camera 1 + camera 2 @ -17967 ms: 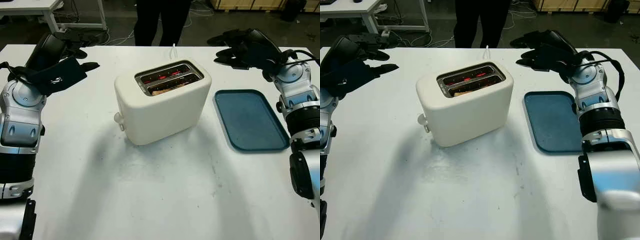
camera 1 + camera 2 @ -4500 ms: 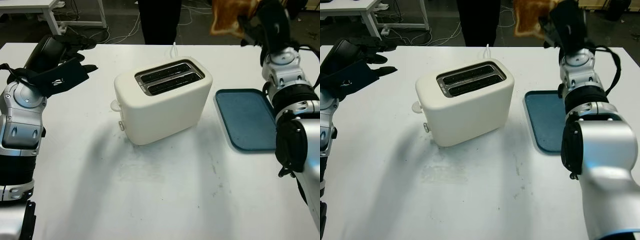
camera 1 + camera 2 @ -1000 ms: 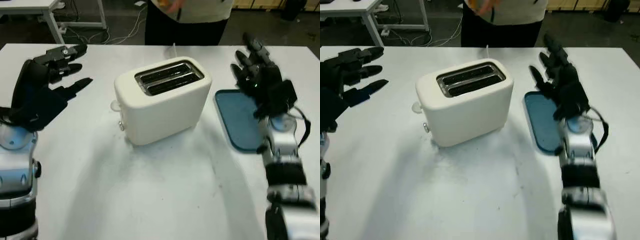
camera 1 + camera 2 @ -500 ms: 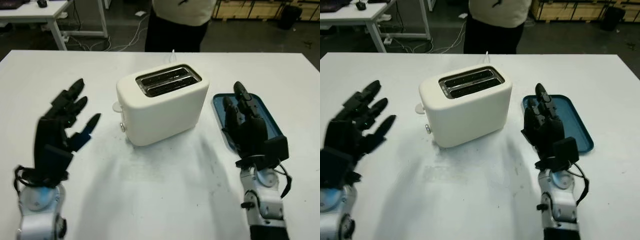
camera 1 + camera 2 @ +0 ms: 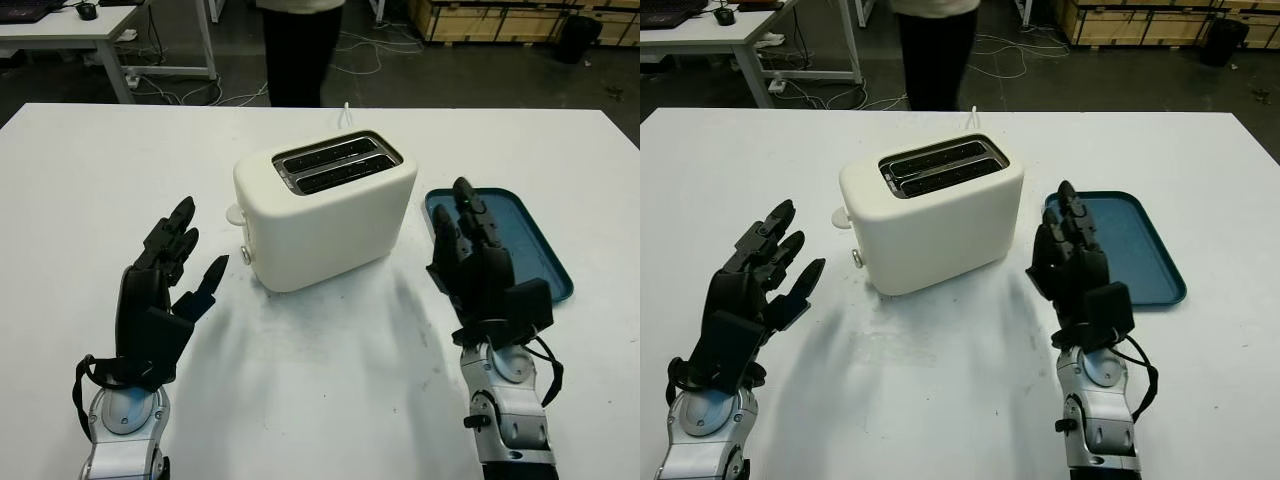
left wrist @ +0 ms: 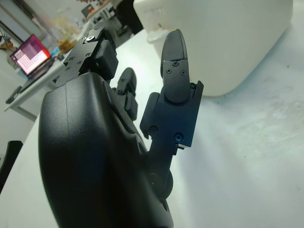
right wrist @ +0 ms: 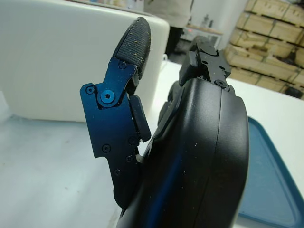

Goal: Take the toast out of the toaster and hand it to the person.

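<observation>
Toaster (image 5: 325, 205) sits mid-surface w/ both slots (image 5: 337, 167) dark and I can't make out any toast in them or anywhere else; blue tray (image 5: 525, 240) lies just beside it on the right, and a person (image 5: 297, 45) in dark trousers stands at the far edge of the white surface (image 5: 330, 400). My left hand (image 5: 160, 300) is raised over the surface to the left of the toaster, open, fingers (image 6: 173, 71) apart & holding nothing. My right hand (image 5: 485, 270) is up between toaster and tray, open too, fingers (image 7: 126, 71) apart, nothing in them.
</observation>
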`<action>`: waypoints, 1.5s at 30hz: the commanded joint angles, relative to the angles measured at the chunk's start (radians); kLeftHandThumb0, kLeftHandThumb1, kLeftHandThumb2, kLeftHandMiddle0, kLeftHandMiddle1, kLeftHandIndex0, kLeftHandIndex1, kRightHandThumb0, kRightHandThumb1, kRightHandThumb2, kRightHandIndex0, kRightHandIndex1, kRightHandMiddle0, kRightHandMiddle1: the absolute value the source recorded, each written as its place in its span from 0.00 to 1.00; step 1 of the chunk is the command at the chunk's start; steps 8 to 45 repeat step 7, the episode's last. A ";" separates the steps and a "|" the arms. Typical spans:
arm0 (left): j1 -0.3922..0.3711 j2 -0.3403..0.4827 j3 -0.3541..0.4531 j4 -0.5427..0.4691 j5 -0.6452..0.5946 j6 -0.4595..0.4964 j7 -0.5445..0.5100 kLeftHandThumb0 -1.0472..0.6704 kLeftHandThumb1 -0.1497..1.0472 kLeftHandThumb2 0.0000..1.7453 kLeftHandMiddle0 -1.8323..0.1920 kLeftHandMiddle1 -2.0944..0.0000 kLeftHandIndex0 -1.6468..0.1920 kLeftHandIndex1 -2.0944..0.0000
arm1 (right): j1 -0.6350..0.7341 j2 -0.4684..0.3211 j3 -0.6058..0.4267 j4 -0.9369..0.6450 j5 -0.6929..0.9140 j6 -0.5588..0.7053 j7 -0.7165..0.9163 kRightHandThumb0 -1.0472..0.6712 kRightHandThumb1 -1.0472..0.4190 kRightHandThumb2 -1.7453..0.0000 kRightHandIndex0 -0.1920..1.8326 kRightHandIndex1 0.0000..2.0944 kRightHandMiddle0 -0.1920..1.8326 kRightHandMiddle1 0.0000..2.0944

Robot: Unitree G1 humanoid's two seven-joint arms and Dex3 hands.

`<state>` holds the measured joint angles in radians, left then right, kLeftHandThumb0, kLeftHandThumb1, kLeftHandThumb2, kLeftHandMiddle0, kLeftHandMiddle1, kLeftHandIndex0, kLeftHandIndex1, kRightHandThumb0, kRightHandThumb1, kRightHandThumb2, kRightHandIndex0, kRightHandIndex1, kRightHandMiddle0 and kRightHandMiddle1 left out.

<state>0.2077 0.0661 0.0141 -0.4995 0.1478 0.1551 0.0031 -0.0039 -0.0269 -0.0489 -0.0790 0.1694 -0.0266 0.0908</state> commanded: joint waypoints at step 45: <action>-0.013 -0.003 0.003 0.007 -0.007 -0.014 0.004 0.36 0.89 0.26 0.79 0.94 0.76 1.00 | -0.001 0.001 -0.009 -0.006 0.003 0.015 -0.002 0.24 0.09 0.53 0.12 0.02 0.13 0.00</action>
